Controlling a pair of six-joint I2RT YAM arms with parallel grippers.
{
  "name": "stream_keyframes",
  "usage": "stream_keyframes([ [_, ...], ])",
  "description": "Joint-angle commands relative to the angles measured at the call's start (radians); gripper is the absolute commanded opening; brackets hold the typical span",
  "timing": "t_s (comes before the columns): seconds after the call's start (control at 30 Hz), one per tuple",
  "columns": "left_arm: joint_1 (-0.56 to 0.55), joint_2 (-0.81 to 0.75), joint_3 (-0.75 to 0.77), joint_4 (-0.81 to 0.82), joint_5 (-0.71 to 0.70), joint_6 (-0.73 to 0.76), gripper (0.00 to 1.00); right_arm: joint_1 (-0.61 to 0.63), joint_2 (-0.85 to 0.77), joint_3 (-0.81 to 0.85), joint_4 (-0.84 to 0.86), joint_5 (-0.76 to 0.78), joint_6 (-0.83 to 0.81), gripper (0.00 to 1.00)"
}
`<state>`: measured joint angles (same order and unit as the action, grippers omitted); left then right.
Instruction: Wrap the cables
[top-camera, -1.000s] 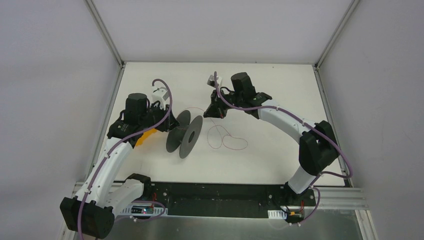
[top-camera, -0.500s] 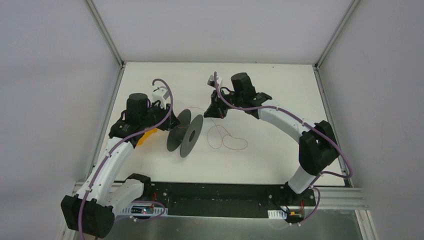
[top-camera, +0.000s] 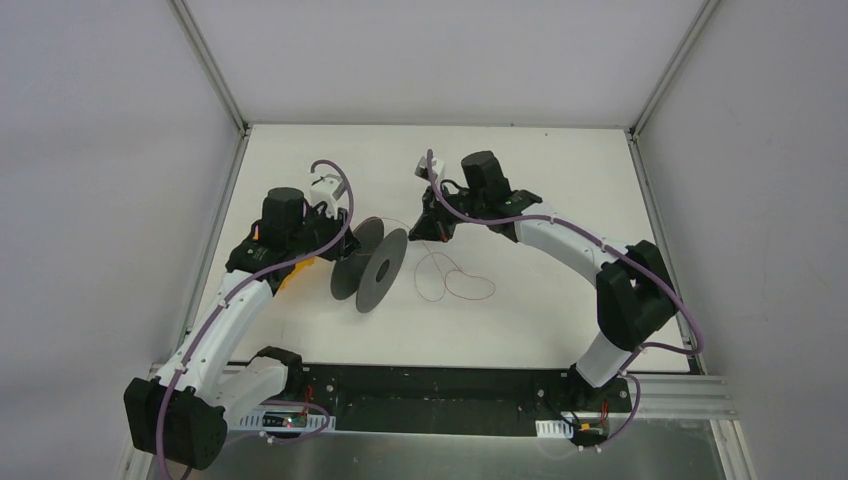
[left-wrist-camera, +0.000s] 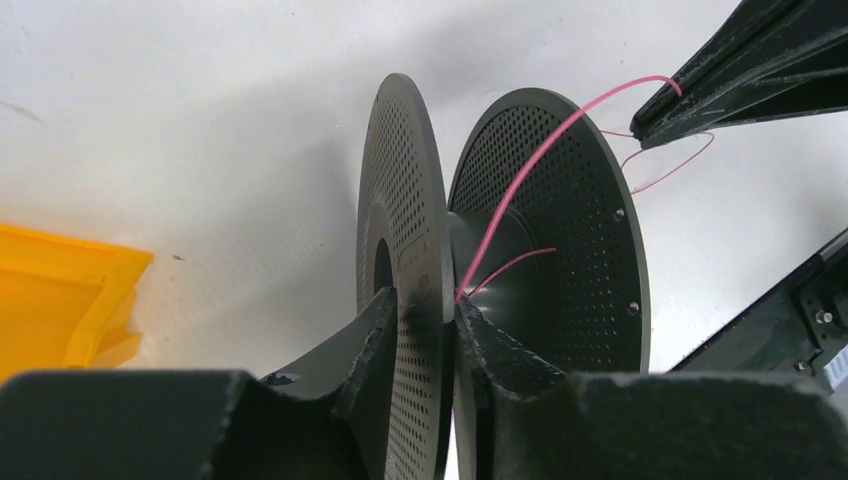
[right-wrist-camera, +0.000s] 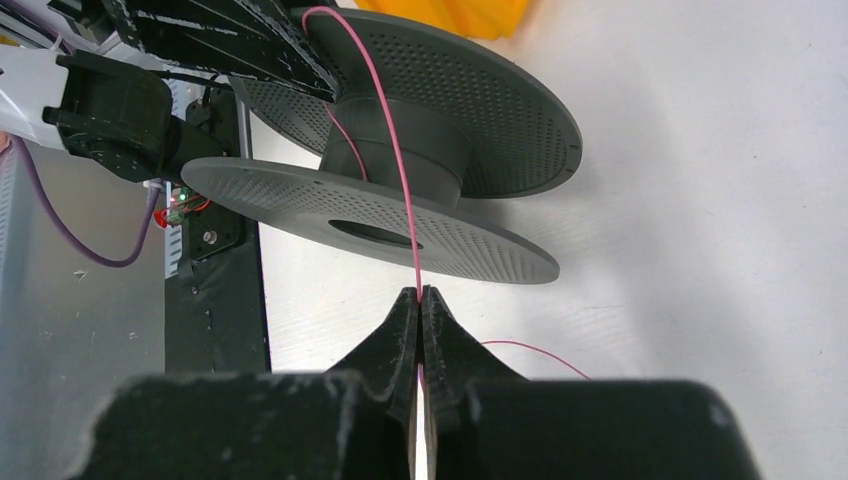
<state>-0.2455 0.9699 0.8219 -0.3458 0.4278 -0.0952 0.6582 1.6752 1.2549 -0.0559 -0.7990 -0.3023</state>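
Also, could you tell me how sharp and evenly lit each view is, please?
Top external view: even, soft light, sharp, no hard shadow by the spool. Left wrist view: left tool blurred up close, spool perforations crisp. Right wrist view: right tool soft, wire sharp, table nearly washed out.

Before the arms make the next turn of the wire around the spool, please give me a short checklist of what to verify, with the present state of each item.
1. Left gripper shut on one flange of the spool: ok.
2. Right gripper pinching the wire: ok.
3. Wire runs from the right gripper to the hub: ok.
4. Wire's end fixed on the hub: cannot tell.
5. Slack loops on the table free of tangles: cannot tell; they cross each other.
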Motion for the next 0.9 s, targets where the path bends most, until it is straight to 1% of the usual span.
stream_keyframes([
  [0.0, -0.024, -0.024, -0.013, 0.024, -0.064, 0.023, 0.21, 0.004, -0.025, -0.008, 0.047, -0.004, 0.003, 0.0],
  [0.07, -0.037, -0.026, -0.013, 0.023, -0.07, 0.031, 0.17, 0.004, -0.027, -0.014, 0.051, -0.003, 0.014, 0.0],
  [0.2, -0.065, -0.044, -0.021, 0.018, -0.096, 0.046, 0.0, 0.005, -0.031, -0.036, 0.09, 0.006, 0.024, 0.0],
  [0.37, -0.083, -0.078, -0.024, -0.025, -0.15, 0.08, 0.0, 0.004, -0.019, -0.053, 0.091, 0.036, 0.009, 0.0],
  [0.5, -0.083, -0.093, -0.012, -0.049, -0.154, 0.086, 0.0, 0.004, -0.009, -0.064, 0.105, 0.048, 0.001, 0.0],
  [0.63, -0.083, -0.099, 0.018, -0.106, -0.126, 0.122, 0.0, -0.007, 0.007, -0.08, 0.123, 0.072, -0.008, 0.0],
  [0.7, -0.083, -0.099, 0.036, -0.14, -0.087, 0.129, 0.0, -0.016, 0.022, -0.097, 0.143, 0.087, -0.013, 0.0],
  [0.8, -0.082, -0.109, 0.04, -0.156, -0.023, 0.101, 0.0, -0.022, 0.042, -0.124, 0.165, 0.099, -0.024, 0.0],
  [0.87, -0.081, -0.119, 0.046, -0.157, -0.019, 0.083, 0.0, -0.021, 0.047, -0.137, 0.171, 0.075, -0.032, 0.0],
])
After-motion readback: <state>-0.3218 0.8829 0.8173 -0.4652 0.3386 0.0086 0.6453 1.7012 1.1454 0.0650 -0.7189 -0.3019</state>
